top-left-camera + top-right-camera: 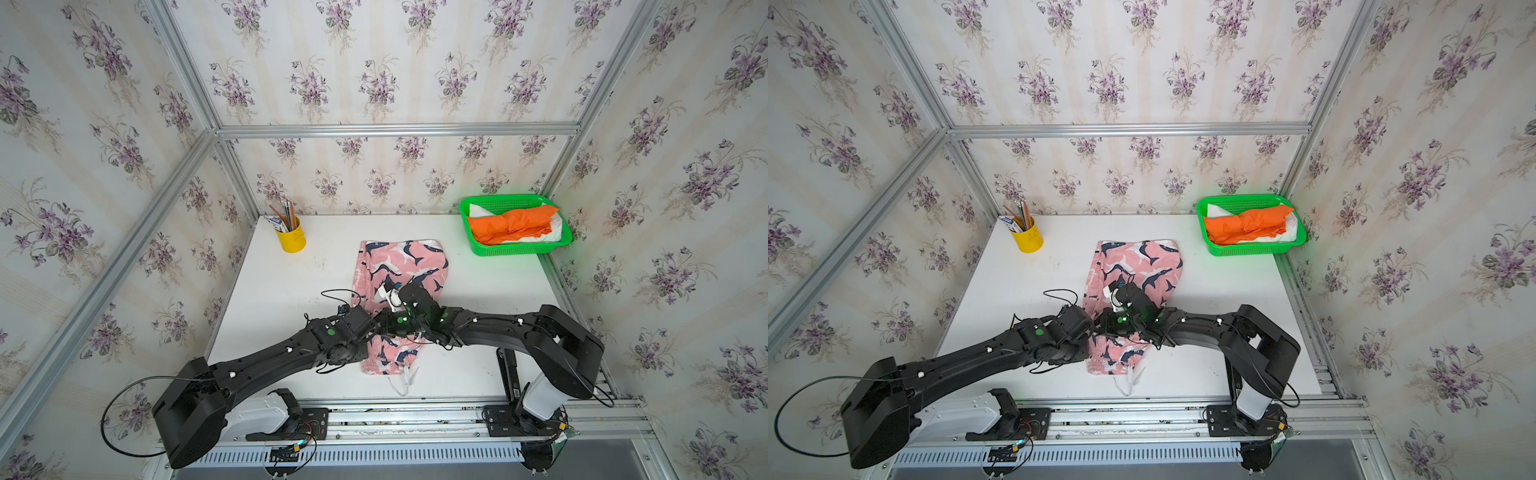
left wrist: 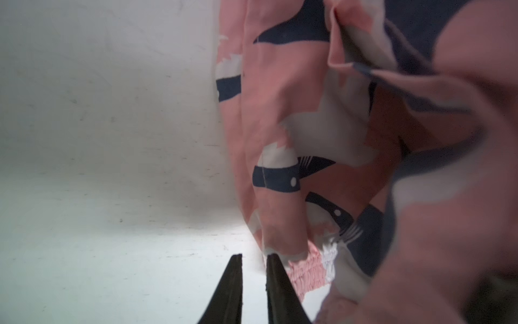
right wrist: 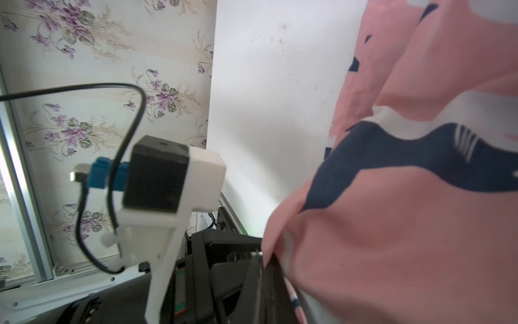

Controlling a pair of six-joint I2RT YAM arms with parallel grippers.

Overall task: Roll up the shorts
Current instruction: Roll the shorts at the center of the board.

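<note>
The pink shark-print shorts [image 1: 403, 257] [image 1: 1138, 257] lie lengthwise mid-table, waistband and white drawstring [image 1: 402, 384] toward the front. Both arms meet over their middle, and the fingertips are hidden in both top views. In the right wrist view my right gripper [image 3: 264, 259] is shut on a raised fold of the pink shorts [image 3: 420, 238]. In the left wrist view my left gripper [image 2: 253, 256] stands narrowly open over bare table, just beside the edge of the pink shorts [image 2: 280, 117], with nothing between its fingers. Rolled orange shorts [image 1: 511, 224] and white shorts [image 1: 552, 232] lie in the basket.
A green basket [image 1: 519, 250] sits at the back right corner of the white table [image 1: 291, 299]. A yellow cup of pencils [image 1: 293, 241] stands at the back left. Aluminium frame posts and papered walls close in the sides. The left arm's wrist camera [image 3: 168, 179] hangs close to my right gripper.
</note>
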